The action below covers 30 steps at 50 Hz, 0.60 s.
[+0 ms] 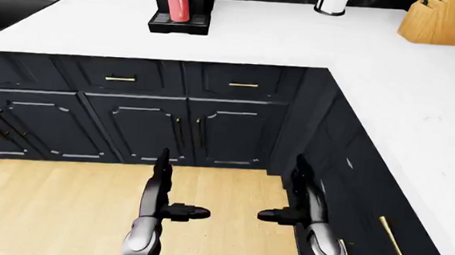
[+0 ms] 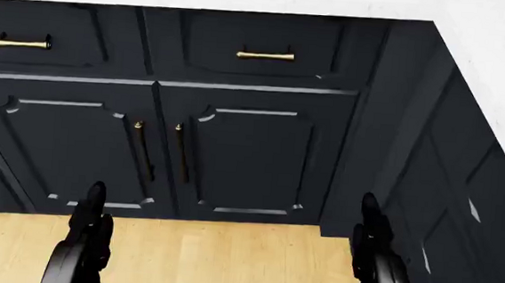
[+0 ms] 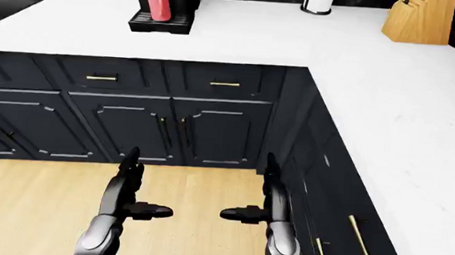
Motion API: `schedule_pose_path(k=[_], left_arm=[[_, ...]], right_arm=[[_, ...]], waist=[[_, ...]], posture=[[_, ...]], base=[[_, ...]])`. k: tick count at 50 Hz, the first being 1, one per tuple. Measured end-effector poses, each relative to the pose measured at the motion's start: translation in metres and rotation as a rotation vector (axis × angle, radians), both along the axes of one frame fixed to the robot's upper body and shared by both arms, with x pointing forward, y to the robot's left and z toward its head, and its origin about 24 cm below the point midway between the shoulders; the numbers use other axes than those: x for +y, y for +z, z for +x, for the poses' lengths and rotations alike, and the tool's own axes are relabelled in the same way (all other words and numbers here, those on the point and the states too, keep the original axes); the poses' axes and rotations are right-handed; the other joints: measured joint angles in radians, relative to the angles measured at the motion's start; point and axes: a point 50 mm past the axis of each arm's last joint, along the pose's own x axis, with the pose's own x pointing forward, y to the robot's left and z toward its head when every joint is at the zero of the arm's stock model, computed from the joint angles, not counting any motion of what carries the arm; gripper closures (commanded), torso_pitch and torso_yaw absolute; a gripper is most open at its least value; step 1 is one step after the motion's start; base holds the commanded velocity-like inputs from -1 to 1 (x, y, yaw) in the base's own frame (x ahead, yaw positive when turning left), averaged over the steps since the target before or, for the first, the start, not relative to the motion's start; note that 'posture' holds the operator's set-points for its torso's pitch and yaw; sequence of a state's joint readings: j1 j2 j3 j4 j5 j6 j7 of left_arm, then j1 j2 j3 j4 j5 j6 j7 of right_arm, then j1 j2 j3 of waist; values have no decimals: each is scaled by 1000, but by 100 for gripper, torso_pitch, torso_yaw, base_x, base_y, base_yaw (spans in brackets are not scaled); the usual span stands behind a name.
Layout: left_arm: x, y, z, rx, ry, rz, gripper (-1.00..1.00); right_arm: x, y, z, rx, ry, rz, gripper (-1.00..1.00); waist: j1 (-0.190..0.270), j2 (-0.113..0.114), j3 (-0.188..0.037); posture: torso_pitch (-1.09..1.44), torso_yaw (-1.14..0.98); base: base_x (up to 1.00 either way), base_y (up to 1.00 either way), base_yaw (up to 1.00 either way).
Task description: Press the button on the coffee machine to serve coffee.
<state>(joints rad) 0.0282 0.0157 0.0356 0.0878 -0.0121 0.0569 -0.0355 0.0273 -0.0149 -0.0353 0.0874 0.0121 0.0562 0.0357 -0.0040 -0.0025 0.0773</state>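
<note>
The black coffee machine (image 1: 181, 4) stands on the white counter (image 1: 297, 45) at the top of the left-eye view, left of centre. Its upper part is cut off, so no button shows. A red cup (image 1: 177, 4) sits on its drip tray. Both hands hang low over the wooden floor, far below and short of the machine. My left hand (image 1: 178, 187) is open, fingers straight up and thumb pointing right. The right hand (image 1: 282, 191) mirrors it, open, thumb pointing left. Neither hand holds anything.
The L-shaped counter runs along the top and down the right side. On it are a black sink (image 1: 11, 7) at top left, a paper towel roll (image 1: 331, 1) and a wooden knife block (image 1: 437, 21). Dark cabinets (image 1: 147, 128) with brass handles stand below, above the wooden floor (image 1: 53, 206).
</note>
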Motion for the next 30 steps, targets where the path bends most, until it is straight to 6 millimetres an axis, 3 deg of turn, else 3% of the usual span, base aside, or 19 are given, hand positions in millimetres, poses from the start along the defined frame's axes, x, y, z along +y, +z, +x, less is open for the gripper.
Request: schedule_pose_path(k=[1,3,5,7,10,19,23,30], left_arm=[[1,4,1,-19,1,-1,-100],[1,21,7,-105,-1,1,-100],[0,24,8,-131,-2,-1,-100],[0,17,5,-103,-3,-3,-100],[-1,12,3,-67,-5,-5,-100],[1,19,5,-85,6,-6,-100],[1,30,7,-95,9,-5,-100],[-3,69,23,-161,0,6,-100]], right_arm=[[0,4,1,-19,1,1,-100],[-1,21,6,-103,0,0,-100],[0,26,7,-135,3,3,-100],[1,22,5,-122,6,2,-100],[0,19,4,-98,1,-3,-100],[0,18,4,-83,2,-18,-100],[-1,34,6,-103,1,-30,-100],[-9,75,12,-146,-11,-64,-100]], waist=[[-1,-4,-10],[5,-3,-60],[7,-9,-41],[7,-9,-54],[7,-6,-54],[7,-4,-67],[10,-4,-68],[10,-7,-75]], posture=[[0,0],[0,0],[0,0],[0,0],[0,0],[0,0],[0,0],[0,0]], base=[[0,0,0],[0,0,0],[0,0,0],[0,0,0],[0,0,0],[0,0,0],[0,0,0],[0,0,0]])
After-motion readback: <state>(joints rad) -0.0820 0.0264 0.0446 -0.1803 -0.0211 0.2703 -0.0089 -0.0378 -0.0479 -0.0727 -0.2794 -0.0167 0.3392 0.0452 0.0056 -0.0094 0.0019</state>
